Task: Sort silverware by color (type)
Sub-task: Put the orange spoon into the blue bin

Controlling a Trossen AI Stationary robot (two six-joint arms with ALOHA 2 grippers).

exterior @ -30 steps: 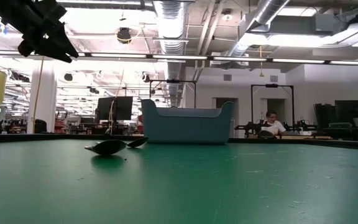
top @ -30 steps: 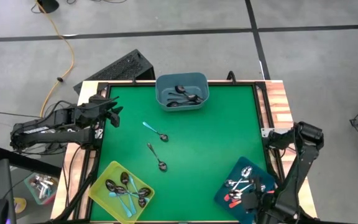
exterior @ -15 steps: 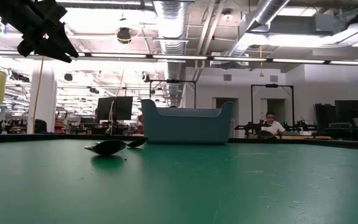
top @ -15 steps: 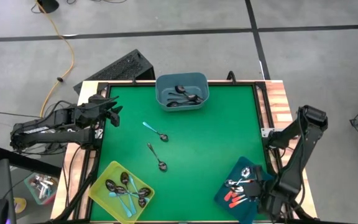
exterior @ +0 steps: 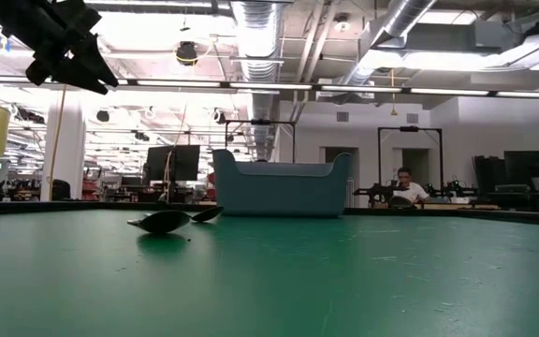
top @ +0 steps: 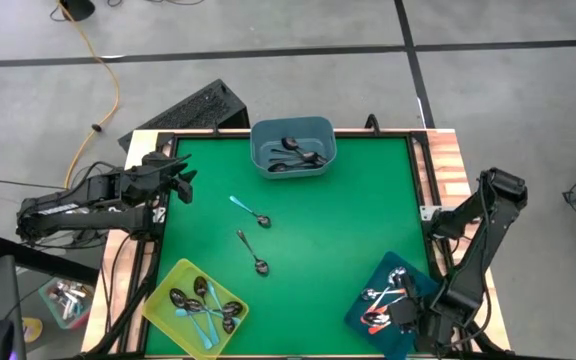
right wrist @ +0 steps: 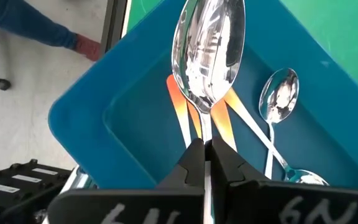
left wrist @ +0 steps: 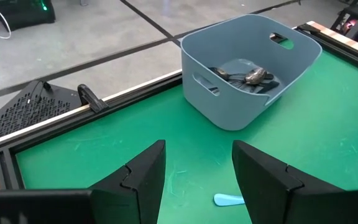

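My right gripper (top: 405,312) (right wrist: 205,163) hangs over the dark blue bin (top: 423,280) at the near right corner, shut on a spoon (right wrist: 209,50) with a shiny bowl. Orange-red-handled spoons (right wrist: 179,106) lie in that bin below it. Two spoons lie flat on the green table: a teal-handled one (top: 249,211) and a dark metal one (top: 252,252). My left gripper (top: 180,181) (left wrist: 197,177) waits open above the table's left edge, touching nothing. My right gripper pinches the spoon's thin metal neck (right wrist: 204,132) between its two fingers, just behind the bowl. The fingers lie along the spoon and slant steeply down. The bowl sticks out past the fingertips, hollow side up, above the spoons in the dark blue bin. The handle's colour is hidden by the gripper.
A yellow bin (top: 168,290) with teal-handled spoons stands at the near left. A grey-blue bin (top: 292,130) (left wrist: 216,87) with dark spoons stands at the far edge. The green mat between the bins lies bare except for the two loose spoons. A person sits far off in the room (exterior: 404,187).
My right arm has drawn its elbow up and toward the far edge, and its gripper has tipped while staying shut over the dark blue bin. The two loose spoons have not moved.
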